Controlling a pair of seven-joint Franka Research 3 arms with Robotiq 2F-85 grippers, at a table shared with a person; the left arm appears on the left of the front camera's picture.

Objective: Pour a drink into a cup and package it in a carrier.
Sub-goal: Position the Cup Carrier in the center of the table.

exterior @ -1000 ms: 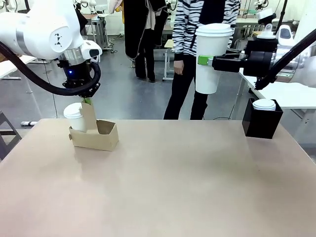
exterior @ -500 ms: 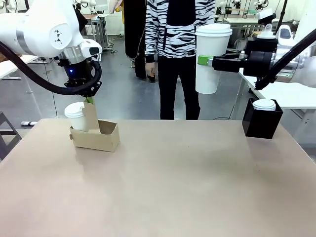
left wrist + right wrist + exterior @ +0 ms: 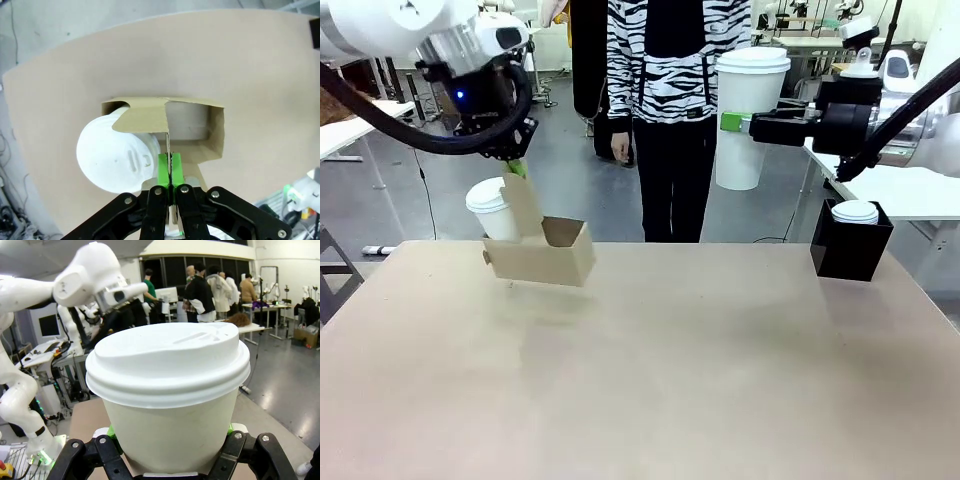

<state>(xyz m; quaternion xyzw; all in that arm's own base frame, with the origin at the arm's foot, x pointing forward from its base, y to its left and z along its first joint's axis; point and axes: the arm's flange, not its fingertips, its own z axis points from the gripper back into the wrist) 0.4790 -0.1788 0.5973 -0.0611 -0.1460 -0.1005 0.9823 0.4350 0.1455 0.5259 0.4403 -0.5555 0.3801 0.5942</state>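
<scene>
The brown cardboard carrier (image 3: 542, 257) is a low open-top box with an upright handle panel (image 3: 525, 200) in the middle. It sits around 10 o'clock over the table (image 3: 670, 380), tipped a bit. There's a shadow under it, so it looks to be hanging clear of the top. A small white lidded cup (image 3: 490, 208) rides in its left slot. The left gripper (image 3: 515, 168) has its green pads pinched tight on the top edge of that panel.

The other one is a tall white paper cup (image 3: 750, 120), tapered, plain, with a white plastic lid. It's up at 1 o'clock in the front view, well above the far edge of the table. The right gripper (image 3: 733, 123) clamps it from the side around its middle.

The front view also gets the black box (image 3: 850, 250) at 2 o'clock on the table, with another lidded cup (image 3: 856, 211) sitting in it. A person (image 3: 675, 60) in a zebra-striped top stands behind the table at 12.

The left wrist view looks straight down. The small cup's lid is at 8 o'clock, the empty slot (image 3: 187, 120) is just right of centre, and you can see how thin the panel between the pads is. The right wrist view gives the tall cup's lid up close, with a raised rim and a moulded top, and black fingers on both sides of the cup.
</scene>
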